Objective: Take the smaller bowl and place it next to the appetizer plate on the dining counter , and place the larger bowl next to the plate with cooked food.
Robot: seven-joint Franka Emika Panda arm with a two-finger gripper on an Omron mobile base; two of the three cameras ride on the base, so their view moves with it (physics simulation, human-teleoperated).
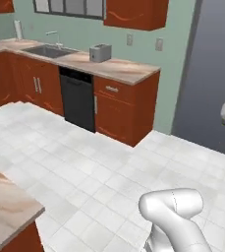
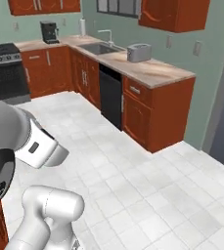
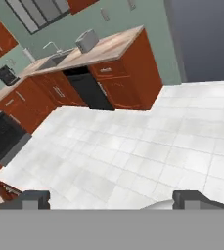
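Note:
My gripper [image 3: 111,201] is open in the hand view, its two dark fingertips [image 3: 35,200] far apart with nothing between them, looking out over the white tiled floor. A corner of the dining counter [image 1: 6,206], beige marbled top over a red-brown side, sits at the lower left of the left base view. Both bowls and both plates are out of view.
The wall counter [image 1: 119,69] carries a sink [image 1: 47,50] and a grey toaster [image 1: 100,52], with a black dishwasher [image 1: 78,98] beneath. A stove [image 2: 3,71] and a coffee machine [image 2: 49,31] stand on the far left. The tiled floor [image 1: 84,157] lies between them and me.

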